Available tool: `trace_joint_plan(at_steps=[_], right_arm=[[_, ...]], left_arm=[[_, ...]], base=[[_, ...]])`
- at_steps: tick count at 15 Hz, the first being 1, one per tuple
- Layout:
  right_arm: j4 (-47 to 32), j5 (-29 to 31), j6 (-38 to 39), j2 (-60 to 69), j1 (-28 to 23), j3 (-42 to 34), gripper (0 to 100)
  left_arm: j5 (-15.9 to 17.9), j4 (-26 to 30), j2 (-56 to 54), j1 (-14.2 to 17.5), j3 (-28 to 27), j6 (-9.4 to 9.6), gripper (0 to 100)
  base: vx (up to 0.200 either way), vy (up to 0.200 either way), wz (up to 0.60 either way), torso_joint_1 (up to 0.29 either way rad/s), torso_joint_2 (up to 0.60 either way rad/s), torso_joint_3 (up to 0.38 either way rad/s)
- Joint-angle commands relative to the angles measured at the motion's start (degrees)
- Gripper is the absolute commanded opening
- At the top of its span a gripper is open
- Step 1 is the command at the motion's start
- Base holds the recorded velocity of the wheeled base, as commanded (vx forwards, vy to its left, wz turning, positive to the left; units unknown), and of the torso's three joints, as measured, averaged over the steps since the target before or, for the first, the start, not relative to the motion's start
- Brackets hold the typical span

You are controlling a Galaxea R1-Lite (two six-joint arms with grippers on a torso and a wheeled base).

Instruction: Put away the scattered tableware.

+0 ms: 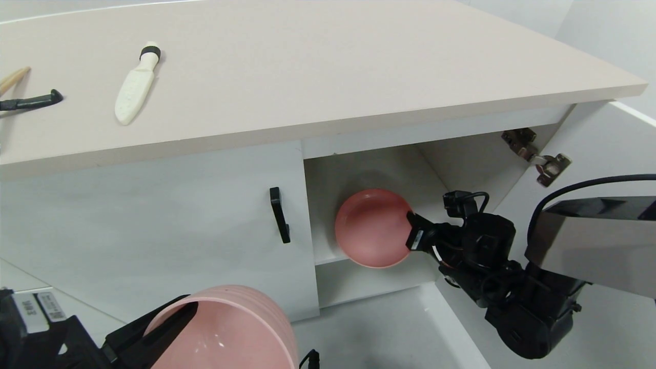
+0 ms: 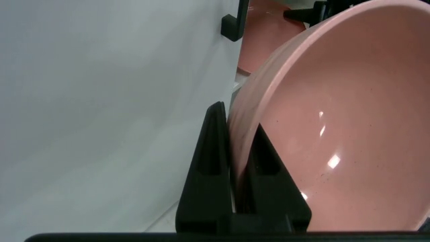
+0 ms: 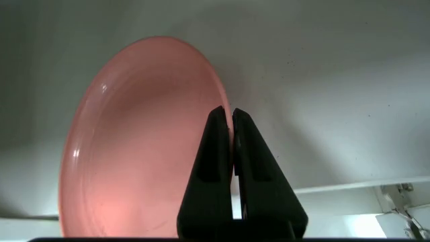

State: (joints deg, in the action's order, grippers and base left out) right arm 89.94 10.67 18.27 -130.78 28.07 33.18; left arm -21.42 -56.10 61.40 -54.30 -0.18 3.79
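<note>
1. Inside the open cabinet compartment (image 1: 369,169) on the right, a pink plate (image 1: 371,228) stands on edge with its hollow face turned outward. From the head view I cannot tell whether its lower rim touches the shelf.
2. The right wrist view is closer: the right gripper (image 3: 232,115) is clamped on the plate's rim, with only the rim's thickness between the two black fingers.
3. The left wrist view shows the left gripper (image 2: 235,121) pinched on the wall of a pink bowl (image 2: 336,114) — one finger inside, one outside. Past the bowl's rim it also catches the plate farther off.
4. The right gripper holds the plate's right edge, so the plate lies to its left. The bowl sits at the near left, low before the closed door (image 1: 154,230), just right of the left gripper.
5. The beige countertop (image 1: 359,66) above carries a white knife (image 1: 136,84) at the far left. A black handle (image 1: 31,100) and wooden sticks (image 1: 13,79) lie at the left edge.
6. The cabinet is white — the closed door has a black pull (image 1: 280,214), and the swung-open door (image 1: 605,154) at the right has a metal hinge (image 1: 538,156).
</note>
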Motion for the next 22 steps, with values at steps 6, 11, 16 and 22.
trace_joint_plan(at_steps=[6, 11, 16, 22], right_arm=[[0.1, 0.1, 2.3, -3.7, 0.1, 6.8, 0], [0.1, 0.1, 2.4, -9.1, -0.7, 12.8, 0], [0.1, -0.1, 1.9, -9.1, -0.6, 13.1, 0], [0.1, -0.1, 1.9, -11.4, -1.3, 18.6, 100]], left_arm=[[0.0, 0.1, 0.2, 0.0, 0.0, -0.1, 0], [1.0, 0.6, 0.1, 0.1, 0.0, -0.1, 0], [1.0, 0.5, 0.1, 0.1, 0.0, -0.1, 0], [1.1, 0.6, 0.2, 0.1, 0.0, -0.19, 0]], base=[[0.0, 0.0, 0.0, 0.0, 0.0, 0.0], [0.0, 0.0, 0.0, 0.0, 0.0, 0.0], [0.0, 0.0, 0.0, 0.0, 0.0, 0.0], [0.0, 0.0, 0.0, 0.0, 0.0, 0.0]])
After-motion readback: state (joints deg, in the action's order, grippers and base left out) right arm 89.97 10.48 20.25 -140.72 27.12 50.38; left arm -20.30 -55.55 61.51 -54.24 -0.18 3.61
